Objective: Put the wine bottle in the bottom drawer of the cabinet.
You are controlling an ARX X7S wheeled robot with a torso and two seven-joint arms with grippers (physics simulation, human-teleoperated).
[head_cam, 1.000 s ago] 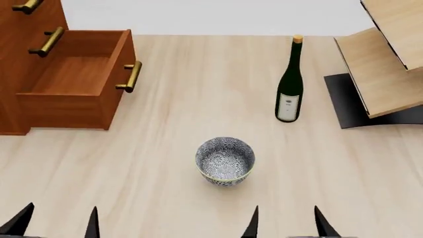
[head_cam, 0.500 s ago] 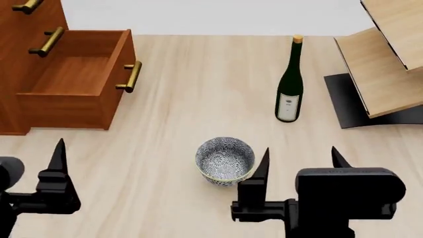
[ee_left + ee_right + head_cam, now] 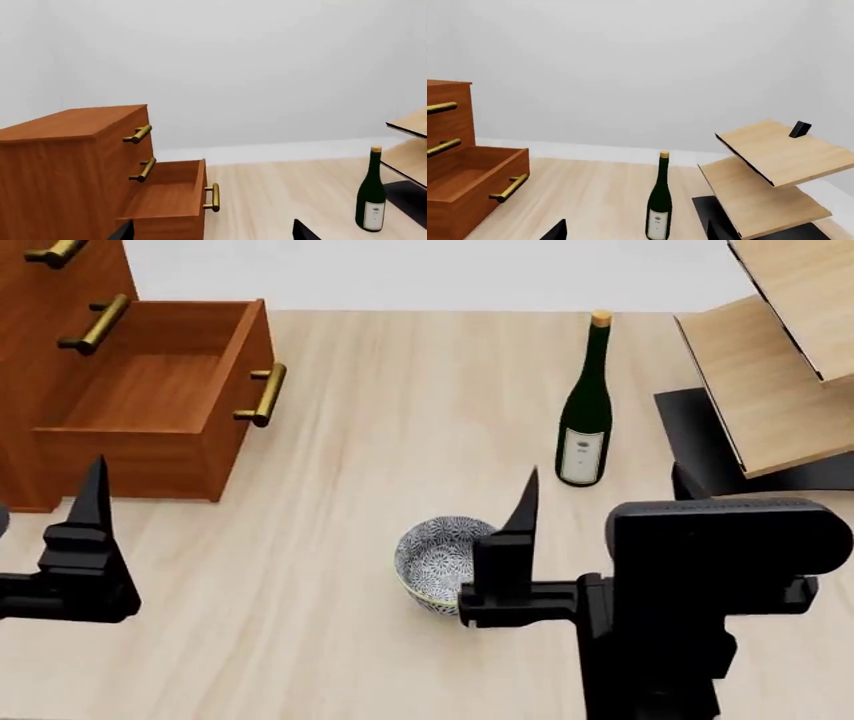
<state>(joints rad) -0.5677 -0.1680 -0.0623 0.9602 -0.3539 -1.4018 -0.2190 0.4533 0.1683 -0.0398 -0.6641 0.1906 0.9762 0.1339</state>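
The wine bottle [image 3: 585, 410] stands upright on the pale wooden surface, right of centre, its cork up. It also shows in the right wrist view [image 3: 659, 205] and the left wrist view [image 3: 371, 200]. The cabinet [image 3: 54, 330] stands at the far left. Its bottom drawer [image 3: 147, 400] is pulled out and empty, and shows in the left wrist view too [image 3: 167, 195]. My right gripper [image 3: 603, 485] is open and empty, raised short of the bottle, which lies straight ahead between its fingertips [image 3: 557, 231]. My left gripper [image 3: 20, 480] is open and empty, in front of the drawer.
A blue-white patterned bowl [image 3: 441, 560] sits in the near middle, partly hidden by my right gripper. A pale wooden rack [image 3: 787, 360] on a black base [image 3: 701, 440] stands just right of the bottle. The two upper drawers [image 3: 137, 135] are closed.
Both arms have risen and reached forward, so the grippers now stand higher in the head view. The right gripper now covers part of the bowl. Bottle and drawer have not moved.
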